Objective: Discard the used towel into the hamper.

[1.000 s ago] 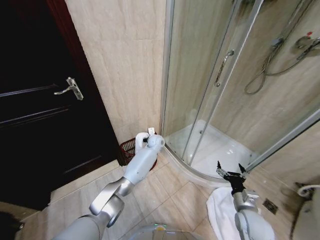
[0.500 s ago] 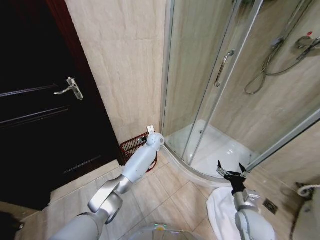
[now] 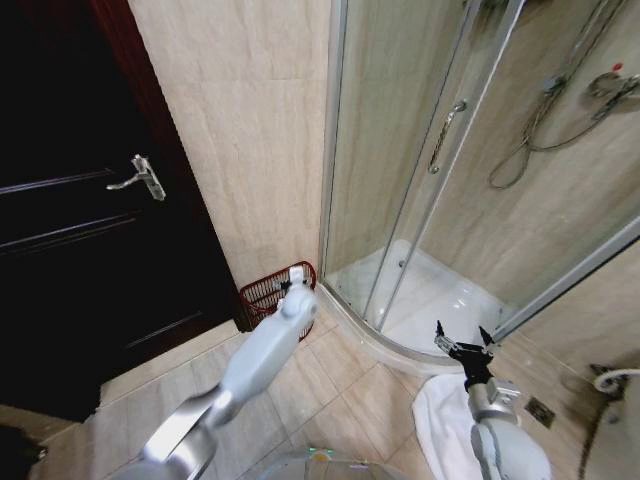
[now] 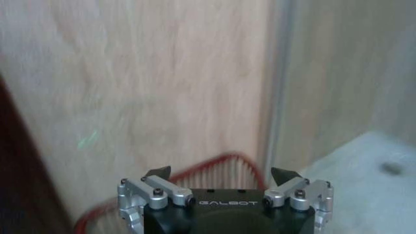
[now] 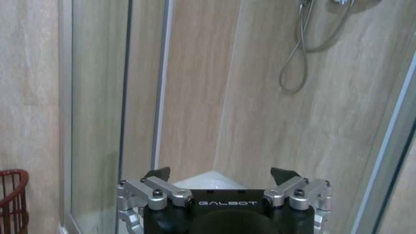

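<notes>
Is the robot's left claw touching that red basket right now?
Cannot tell. In the left wrist view the open left gripper overlaps the hamper rim, with no plain gap or contact.

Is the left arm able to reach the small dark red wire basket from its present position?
Probably yes: the open left pincer hangs near the red wire basket's rim, and nothing stands between them.

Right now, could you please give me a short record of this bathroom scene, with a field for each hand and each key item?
left hand: open, empty, at the basket by the wall
right hand: open, empty, raised over another white cloth on the floor
basket: red wire, on the floor between door and shower
towel: white, dropped into the basket
</notes>
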